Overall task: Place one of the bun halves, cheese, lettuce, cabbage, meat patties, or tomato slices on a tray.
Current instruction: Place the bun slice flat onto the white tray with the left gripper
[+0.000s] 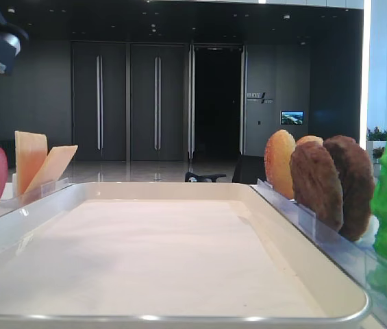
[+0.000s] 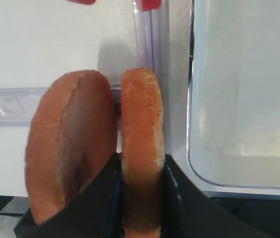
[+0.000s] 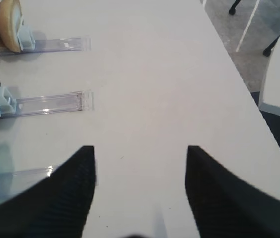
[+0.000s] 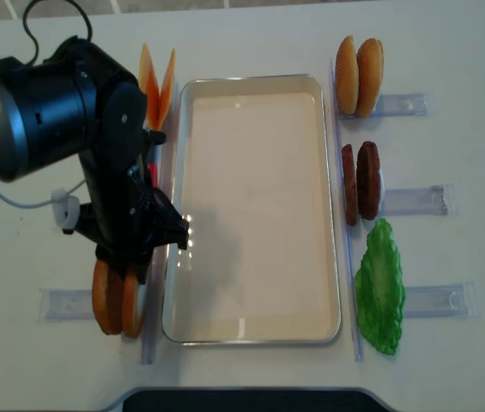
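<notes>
- The bun half stands on edge in a clear holder at about 7 o'clock of the tray, just outside its left rim, flat faces turned left and right.
- The left gripper is clamped on this bun half, one black finger against each face.
- A second bun half stands upright just beside it, at its 9 o'clock, parallel.
- The right gripper hangs over bare table with its fingers spread apart, holding nothing.
- At 3 o'clock of the tray, the meat patties stand on edge.
</notes>
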Available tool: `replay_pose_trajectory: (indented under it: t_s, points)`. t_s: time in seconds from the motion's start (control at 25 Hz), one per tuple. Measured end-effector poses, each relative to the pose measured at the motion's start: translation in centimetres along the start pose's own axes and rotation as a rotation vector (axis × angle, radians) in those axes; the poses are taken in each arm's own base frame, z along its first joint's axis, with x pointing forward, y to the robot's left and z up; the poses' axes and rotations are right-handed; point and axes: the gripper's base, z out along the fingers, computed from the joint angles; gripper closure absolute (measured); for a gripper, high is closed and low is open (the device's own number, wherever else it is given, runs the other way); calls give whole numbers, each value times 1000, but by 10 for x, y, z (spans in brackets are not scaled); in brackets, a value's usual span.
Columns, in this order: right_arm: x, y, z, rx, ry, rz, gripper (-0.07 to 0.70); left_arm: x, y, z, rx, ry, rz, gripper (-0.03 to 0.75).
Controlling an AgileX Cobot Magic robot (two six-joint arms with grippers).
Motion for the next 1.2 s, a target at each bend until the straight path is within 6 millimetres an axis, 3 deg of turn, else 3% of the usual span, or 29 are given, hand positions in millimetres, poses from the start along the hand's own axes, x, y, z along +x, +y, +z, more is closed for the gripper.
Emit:
replay_pose_trajectory:
  t_s: [0.28, 0.64, 0.84, 0.96, 1.2]
  points:
    - [0, 0, 0, 0, 0, 0, 216, 6, 3, -12, 36, -23, -1, 566]
    - [0, 0, 0, 0, 0, 0, 216, 50, 26, -81, 288, -244, -14, 568]
    - [0, 0, 0, 0, 0, 0, 216, 66, 26, -102, 482, -362, 52, 568]
    - [0, 0, 0, 0, 0, 0, 216, 69, 27, -99, 592, -384, 87, 568]
    - [0, 0, 0, 0, 0, 0, 216, 62, 36, -66, 698, -396, 116, 568]
